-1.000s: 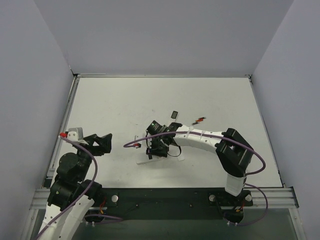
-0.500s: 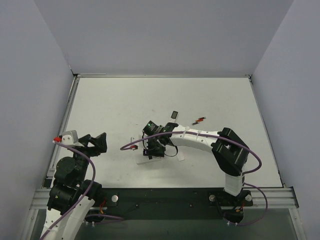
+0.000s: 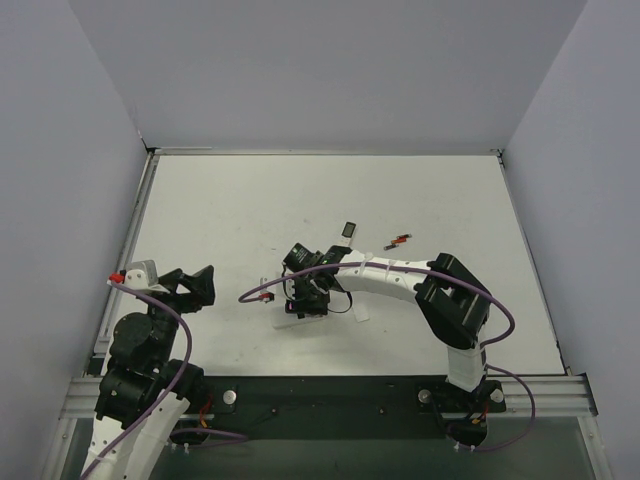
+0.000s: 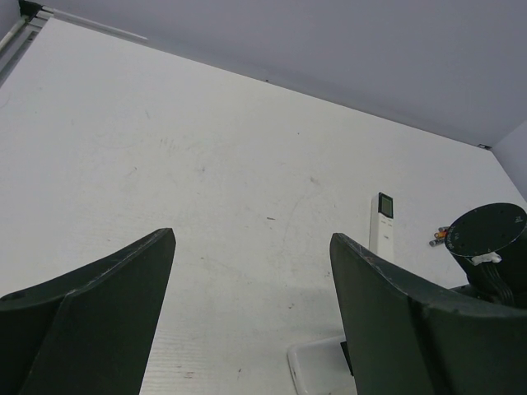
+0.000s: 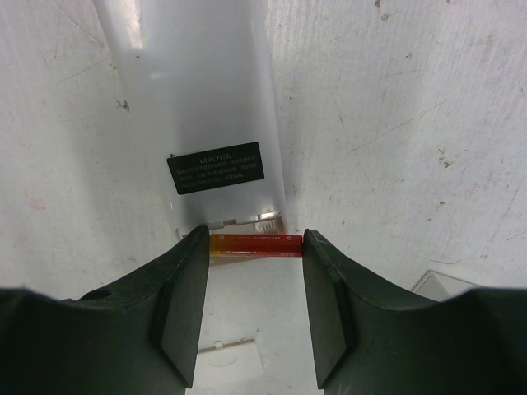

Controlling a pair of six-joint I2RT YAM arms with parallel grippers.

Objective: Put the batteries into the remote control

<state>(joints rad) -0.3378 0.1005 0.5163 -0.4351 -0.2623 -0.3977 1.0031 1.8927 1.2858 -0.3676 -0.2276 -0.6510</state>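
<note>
Right wrist: my right gripper [image 5: 255, 247] is clamped on a small red cylindrical battery [image 5: 255, 244], held crosswise, ready for seating.
Remote: the broad white plastic remote control [image 5: 210, 99] lies back-up directly beneath, with the battery just below its dark label [image 5: 216, 167].
Left gripper [image 4: 251, 304]: fingers apart and empty, kept well clear.

One battery [image 5: 255, 244] over remote [image 5: 206, 99], perhaps touching

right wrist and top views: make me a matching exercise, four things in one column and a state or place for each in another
1. left gripper
2. right gripper
3. held battery
4. loose batteries

A. lying apart on the table
B. open, holding nothing
C. red-orange, above the white remote
D. shut on a battery

Pairs: 1-B, 2-D, 3-C, 4-A
</note>
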